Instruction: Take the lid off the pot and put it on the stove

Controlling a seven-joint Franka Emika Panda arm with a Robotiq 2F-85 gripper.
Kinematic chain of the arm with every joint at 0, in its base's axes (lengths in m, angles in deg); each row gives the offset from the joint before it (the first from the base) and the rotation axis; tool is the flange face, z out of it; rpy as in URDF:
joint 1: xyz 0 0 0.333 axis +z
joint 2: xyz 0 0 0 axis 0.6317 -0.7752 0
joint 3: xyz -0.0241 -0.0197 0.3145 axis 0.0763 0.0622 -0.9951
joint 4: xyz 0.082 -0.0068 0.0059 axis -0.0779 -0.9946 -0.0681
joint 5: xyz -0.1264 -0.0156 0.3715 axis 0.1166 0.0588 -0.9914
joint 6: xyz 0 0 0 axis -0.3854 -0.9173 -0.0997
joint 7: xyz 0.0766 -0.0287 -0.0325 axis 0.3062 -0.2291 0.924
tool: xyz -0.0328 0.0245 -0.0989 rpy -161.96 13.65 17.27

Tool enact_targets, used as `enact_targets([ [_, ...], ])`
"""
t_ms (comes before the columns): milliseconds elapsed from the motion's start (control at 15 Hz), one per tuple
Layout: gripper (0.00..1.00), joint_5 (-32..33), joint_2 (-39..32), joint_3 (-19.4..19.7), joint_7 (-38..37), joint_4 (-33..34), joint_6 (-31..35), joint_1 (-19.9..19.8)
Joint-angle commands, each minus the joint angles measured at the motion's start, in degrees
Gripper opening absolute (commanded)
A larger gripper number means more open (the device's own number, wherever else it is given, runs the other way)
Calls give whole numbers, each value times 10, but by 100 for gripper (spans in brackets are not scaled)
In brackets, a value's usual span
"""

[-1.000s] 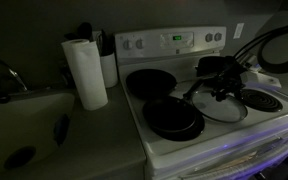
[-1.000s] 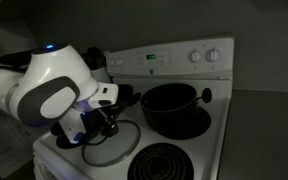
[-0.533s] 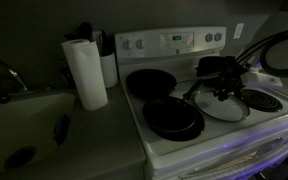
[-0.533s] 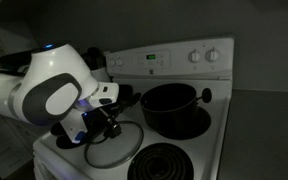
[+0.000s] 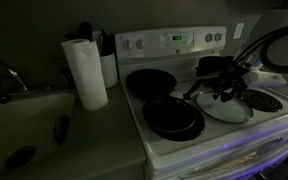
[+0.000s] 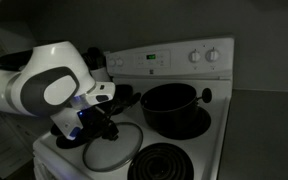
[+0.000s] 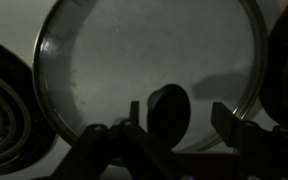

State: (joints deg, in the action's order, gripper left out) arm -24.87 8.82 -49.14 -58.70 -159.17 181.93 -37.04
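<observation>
The glass lid (image 7: 134, 70) lies flat on the white stove (image 6: 174, 58), at its front in both exterior views: lid (image 6: 109, 150), lid (image 5: 227, 107). My gripper (image 7: 181, 118) hangs just over it, jaws open. The dark knob (image 7: 169, 110) stands between the fingers, close to one finger (image 7: 134, 118), with a clear gap to the other. The dark pot (image 6: 171, 106) sits uncovered on the back burner behind the lid. In an exterior view the gripper (image 6: 106, 128) hovers over the lid's centre.
Two black frying pans (image 5: 151, 82) (image 5: 174, 118) fill the burners on the stove's other side. A paper towel roll (image 5: 85, 72) and a sink (image 5: 24, 120) are on the counter beside it. A bare coil burner (image 6: 169, 163) lies next to the lid.
The jaws have spread apart and let go of the lid's knob. The lid stays on the stove, and the arm has shifted slightly.
</observation>
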Motion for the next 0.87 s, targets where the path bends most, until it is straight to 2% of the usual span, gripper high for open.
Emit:
enact_targets([
  [0, 100, 47, 40, -22, -6, 35, -120, -10],
  [400, 100, 107, 83, -53, -2, 129, -293, 1],
  [800, 100, 117, 89, -65, -3, 168, -344, 5],
])
